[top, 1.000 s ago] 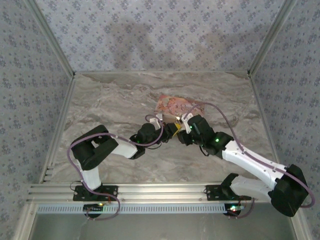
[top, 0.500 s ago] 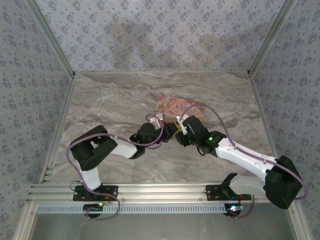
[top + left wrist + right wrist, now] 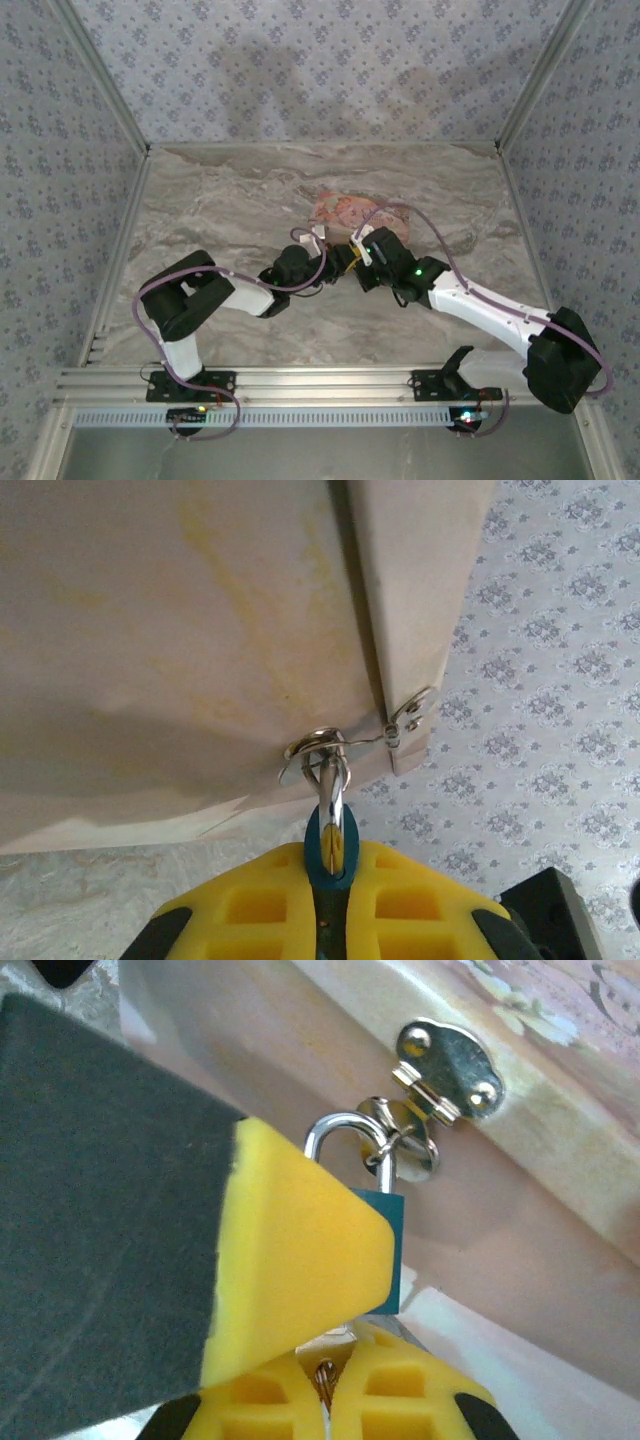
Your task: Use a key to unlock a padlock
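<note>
Two arms of mine meet near the middle of a marbled table (image 3: 220, 200), seen from above: my left arm (image 3: 245, 295) reaches in from seven o'clock and my right arm (image 3: 480, 310) from four o'clock, the wrists almost nose to nose. At twelve o'clock from that meeting point lies a pink box (image 3: 345, 210), its near edge covered by my wrists; the spot where they meet is too small and crowded to make out. My left wrist camera looks up along my left gripper (image 3: 330, 868), whose yellow pads (image 3: 285, 865) are clamped on the padlock (image 3: 330, 842), seen edge-on as a narrow blue sliver at six o'clock of the view. Its silver shackle (image 3: 331, 780) rises toward twelve o'clock through a small metal ring (image 3: 312, 748). A hinged hasp (image 3: 405, 720) sits at two o'clock from the ring, on the box's pale edge. The lock's lower body is hidden between the pads. My right wrist camera has that same left finger (image 3: 290, 1250), dark with a yellow tip, lying across the lock from nine o'clock, leaving a strip of blue body and the shackle's arch uncovered. At six o'clock my right gripper (image 3: 328, 1380) has its pads drawn nearly together on a sliver of brownish metal that I take for the key (image 3: 322, 1372). Most of it is hidden, and I cannot tell whether it sits in the keyhole.
</note>
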Tool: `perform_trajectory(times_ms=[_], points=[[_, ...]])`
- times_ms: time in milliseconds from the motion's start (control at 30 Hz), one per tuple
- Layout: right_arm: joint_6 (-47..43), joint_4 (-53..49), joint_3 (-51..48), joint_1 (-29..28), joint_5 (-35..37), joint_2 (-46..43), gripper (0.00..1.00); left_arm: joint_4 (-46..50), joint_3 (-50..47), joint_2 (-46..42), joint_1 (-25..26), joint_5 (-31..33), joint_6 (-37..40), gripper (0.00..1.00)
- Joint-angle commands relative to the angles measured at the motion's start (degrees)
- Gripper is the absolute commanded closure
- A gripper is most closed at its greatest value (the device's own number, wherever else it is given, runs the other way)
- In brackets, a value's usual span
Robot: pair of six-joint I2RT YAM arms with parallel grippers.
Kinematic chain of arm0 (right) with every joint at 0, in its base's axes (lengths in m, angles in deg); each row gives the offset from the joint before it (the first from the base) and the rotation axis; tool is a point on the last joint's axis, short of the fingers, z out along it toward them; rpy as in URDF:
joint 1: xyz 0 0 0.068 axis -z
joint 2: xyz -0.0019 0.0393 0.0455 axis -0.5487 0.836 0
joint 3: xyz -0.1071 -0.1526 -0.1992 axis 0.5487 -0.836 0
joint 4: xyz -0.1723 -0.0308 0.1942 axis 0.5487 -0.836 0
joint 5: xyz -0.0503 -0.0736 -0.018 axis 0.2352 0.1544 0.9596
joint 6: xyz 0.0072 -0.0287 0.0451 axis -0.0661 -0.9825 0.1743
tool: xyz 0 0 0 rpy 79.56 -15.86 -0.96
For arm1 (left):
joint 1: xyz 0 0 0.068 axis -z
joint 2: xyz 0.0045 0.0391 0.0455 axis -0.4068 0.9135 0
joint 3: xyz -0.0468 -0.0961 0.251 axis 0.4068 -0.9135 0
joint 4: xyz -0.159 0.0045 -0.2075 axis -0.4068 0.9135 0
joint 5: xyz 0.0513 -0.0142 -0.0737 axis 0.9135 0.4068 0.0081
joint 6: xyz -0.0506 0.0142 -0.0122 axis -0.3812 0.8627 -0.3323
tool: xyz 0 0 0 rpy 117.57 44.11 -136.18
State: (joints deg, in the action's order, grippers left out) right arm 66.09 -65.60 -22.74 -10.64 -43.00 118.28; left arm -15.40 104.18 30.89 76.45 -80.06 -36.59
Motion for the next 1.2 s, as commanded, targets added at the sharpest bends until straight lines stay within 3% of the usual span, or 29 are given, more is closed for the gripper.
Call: perform_trajectory(times_ms=[0, 100, 167, 233, 567, 833, 1167], points=[[-0.3, 0.3, 1.9, -0.6, -2.8, -0.1, 1.00, -5.6, 0.6, -1.9, 0.3, -1.5, 0.5, 1.00], [0.7, 0.3, 1.1, -0.3, -4.4, -0.8, 0.96, -5.6, 0.0, -2.0, 0.3, -1.3, 0.6, 1.00], [2.0, 0.0, 0.8, 0.0, -5.1, -1.6, 0.72, -5.8, -0.4, -1.9, 0.2, -1.0, 0.5, 1.00], [2.1, -0.5, 0.2, 0.5, -6.4, -3.1, 0.64, -5.9, -0.9, -2.1, 0.2, -0.6, 0.5, 1.00], [5.6, -1.9, -3.2, 2.8, -9.8, -8.6, 0.62, -4.5, -2.3, -2.4, 0.2, -0.7, 1.3, 0.99], [11.2, 4.0, -9.9, 5.0, -14.7, -8.8, 0.66, 0.6, -6.5, -1.8, 0.2, -0.1, 4.9, 0.97], [16.0, 10.9, -13.0, 8.4, -17.0, -3.2, 0.78, 13.2, -7.0, -3.9, 0.6, 1.7, 11.0, 0.82]])
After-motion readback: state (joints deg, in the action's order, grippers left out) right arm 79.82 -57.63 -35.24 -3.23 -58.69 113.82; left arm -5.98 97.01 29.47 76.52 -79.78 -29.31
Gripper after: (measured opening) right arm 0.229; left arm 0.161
